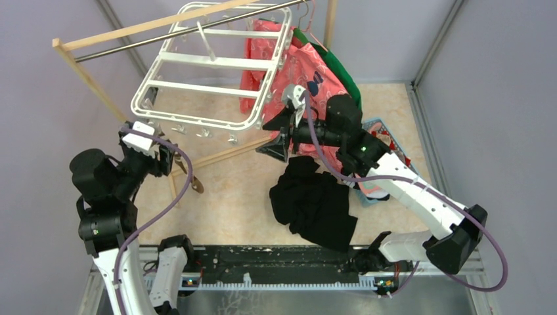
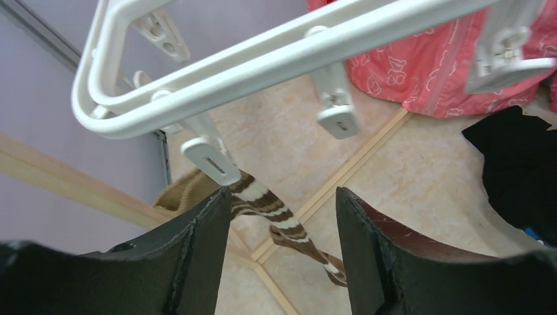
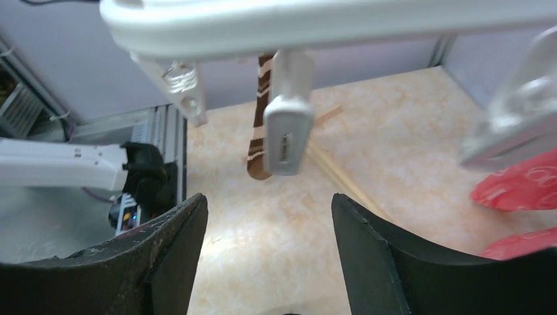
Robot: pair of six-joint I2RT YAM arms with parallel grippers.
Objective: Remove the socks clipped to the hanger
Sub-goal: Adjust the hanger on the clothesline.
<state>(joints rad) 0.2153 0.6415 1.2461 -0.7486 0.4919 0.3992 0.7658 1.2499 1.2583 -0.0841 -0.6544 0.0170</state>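
top view: found large white plastic rectangular drying hanger (image 1: 210, 72) hung tilted from wooden rail (image 1: 131, 27), most clips bare. spotted one mustard-yellow sock with brown-and-white striped cuff (image 1: 192, 178) dangling below the near left corner, just beside left gripper (image 1: 171, 159). placed right gripper (image 1: 274, 138) under the near right corner. could not read either jaw gap from here; saw the right fingertips against pale floor. located no other socks on the frame.

left wrist view: found left jaws apart, gripping nothing. saw the sock (image 2: 269, 210) hanging beyond and between them, just under small white clip (image 2: 211, 161). judged the step as taking that sock. judged best to advance enough to bring fabric between the jaws, close just below the clip but clear of it, then pull down and away from the frame to free the sock without dragging the hanger. could not tell whether the clip actually bit the sock; found the junction hidden behind the clip body and the mustard end partly covered by the left finger.

right wrist view: found right jaws apart too, empty, under the frame edge. glimpsed the sock (image 3: 257, 144) on the far side, behind grey-white clip (image 3: 287, 125). judged it useful to steady the frame with this gripper during the pull. found the sock's top hidden by the frame bar, the clip at far right blurred, and pink printed shirt (image 3: 519, 184) cut off at the edge.
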